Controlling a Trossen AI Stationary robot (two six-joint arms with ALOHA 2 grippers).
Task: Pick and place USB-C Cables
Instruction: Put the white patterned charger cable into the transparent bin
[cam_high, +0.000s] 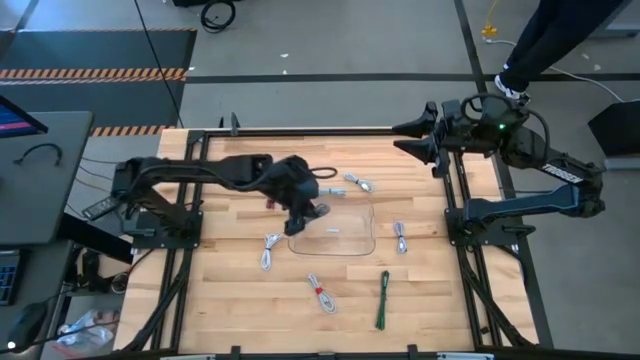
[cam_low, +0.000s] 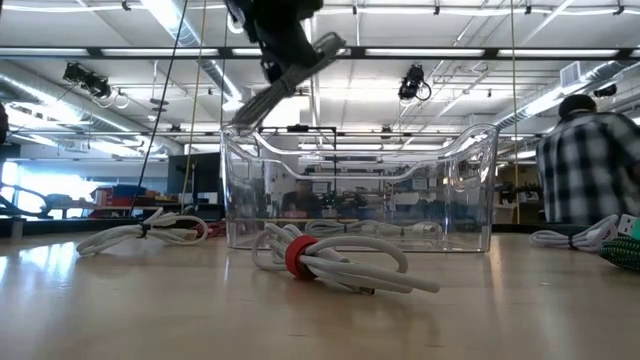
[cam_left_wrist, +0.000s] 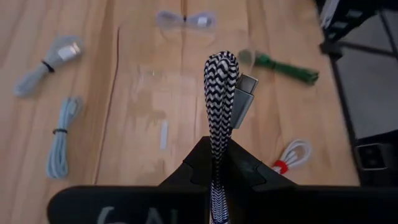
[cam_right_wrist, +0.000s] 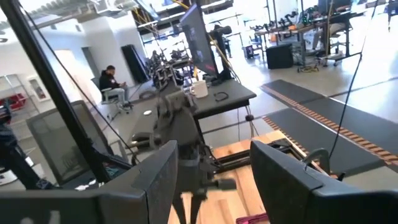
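We see the left gripper (cam_high: 312, 212) above the far-left corner of the clear tray (cam_high: 350, 246), its jaws closed tight on a black-and-white braided cable (cam_left_wrist: 221, 93). In the left wrist view that cable sticks out from between the jaws as a folded loop, with its grey metal plug (cam_left_wrist: 242, 99) lying alongside the loop. In the low view the same cable (cam_low: 285, 85) hangs tilted in the air above the tray's left wall (cam_low: 235, 190), not touching it.

The other cables lie on the wooden counter (cam_high: 220, 300) around the tray. A white cable with a red tie (cam_high: 321, 293) sits in front of the tray, a green cable (cam_high: 383, 299) lies to its right, a pale cable (cam_high: 270, 250) lies just left of the tray, and another pale cable (cam_high: 400, 238) lies just right of it. A light cable (cam_high: 358, 182) lies behind the tray. A dark red cable (cam_high: 272, 203) shows partly under the left arm.

The right gripper (cam_high: 412, 137) waits at the far right edge of the counter, well apart from the tray, its jaws partly open and holding nothing.

A person in a checked shirt (cam_low: 590, 165) is in the room beyond the counter.
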